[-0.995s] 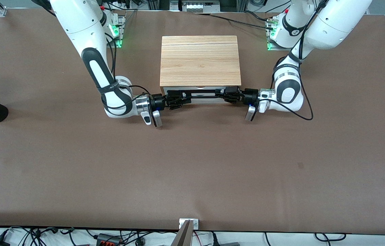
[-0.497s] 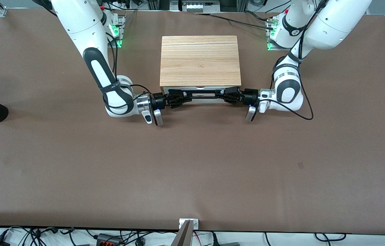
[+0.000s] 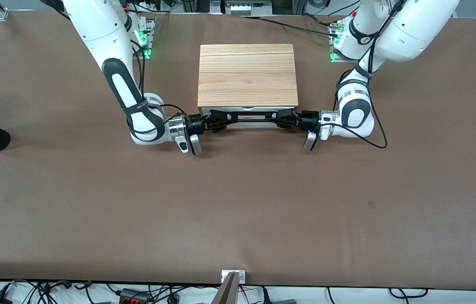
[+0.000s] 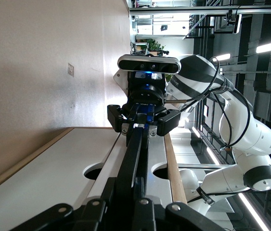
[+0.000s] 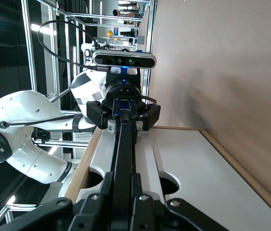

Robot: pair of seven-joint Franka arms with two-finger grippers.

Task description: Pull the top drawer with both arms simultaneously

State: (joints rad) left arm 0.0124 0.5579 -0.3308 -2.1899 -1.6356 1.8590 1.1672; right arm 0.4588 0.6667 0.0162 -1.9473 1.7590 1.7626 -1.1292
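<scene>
Grippers, left (image 3: pixel 282 118) and right (image 3: pixel 217 120), clamped on top drawer (image 3: pixel 247 122) handle.

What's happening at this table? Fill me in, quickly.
Two robot arms are working on a light wood cabinet in the middle of the table. The right gripper and the left gripper are each shut on one end of the long black bar handle of the top drawer, coming in from the two ends and facing each other. The drawer's white front sits close to the cabinet, barely out if at all.
</scene>
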